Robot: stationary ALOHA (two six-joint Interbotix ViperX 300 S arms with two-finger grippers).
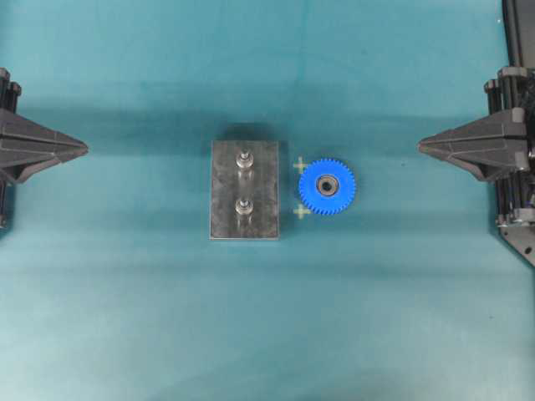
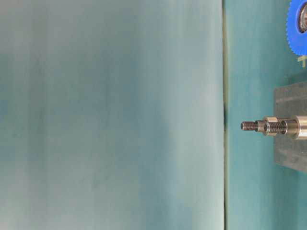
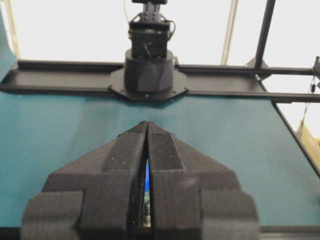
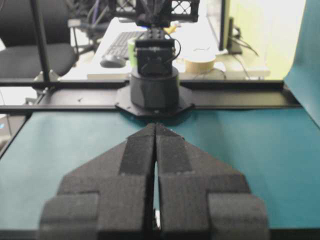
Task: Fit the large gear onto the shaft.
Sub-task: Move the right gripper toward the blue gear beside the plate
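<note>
The large gear [image 1: 327, 185], bright blue with a silver-and-black hub, lies flat on the teal cloth just right of the grey plate [image 1: 224, 192]. The shaft [image 1: 244, 159] stands on the plate near its far end. Its twin peg [image 1: 244, 206] stands nearer the middle. My left gripper [image 1: 86, 148] is shut and empty at the far left. My right gripper [image 1: 420, 145] is shut and empty at the right, apart from the gear. Both show shut in the wrist views [image 3: 147, 125] [image 4: 155, 126]. The table-level view shows the gear's edge [image 2: 298, 24] and the pegs lined up [image 2: 268, 127].
Two pale cross marks [image 1: 300, 164] [image 1: 301, 211] sit on the cloth between plate and gear. Each wrist view shows the opposite arm's black base [image 3: 149, 70] [image 4: 155, 85] on a black rail at the table's edge.
</note>
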